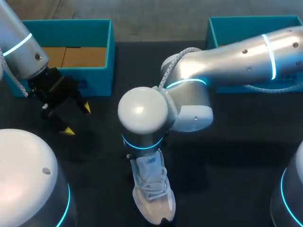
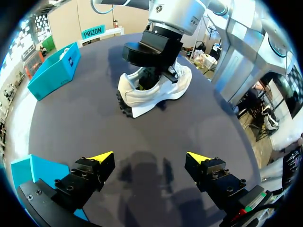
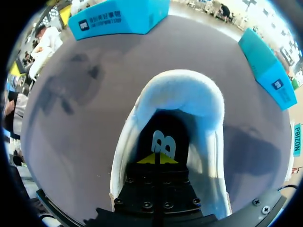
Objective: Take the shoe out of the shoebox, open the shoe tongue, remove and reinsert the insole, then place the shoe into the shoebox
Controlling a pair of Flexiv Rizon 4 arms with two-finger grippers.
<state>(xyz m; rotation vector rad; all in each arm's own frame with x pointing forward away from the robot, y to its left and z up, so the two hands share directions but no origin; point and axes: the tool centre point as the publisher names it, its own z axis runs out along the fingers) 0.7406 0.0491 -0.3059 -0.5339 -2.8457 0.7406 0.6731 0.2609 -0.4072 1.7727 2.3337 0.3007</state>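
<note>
Right gripper (image 3: 156, 158) tips pressed together inside white shoe (image 3: 182, 92) over the insole (image 3: 162, 126), left gripper (image 2: 150, 157) jaws wide above table (image 2: 142, 137), beside teal box (image 1: 108, 52)

The counter (image 1: 236, 156) has a dark, matte top of one plain colour. Light from above falls on it and makes soft, blurred shadows.
</note>
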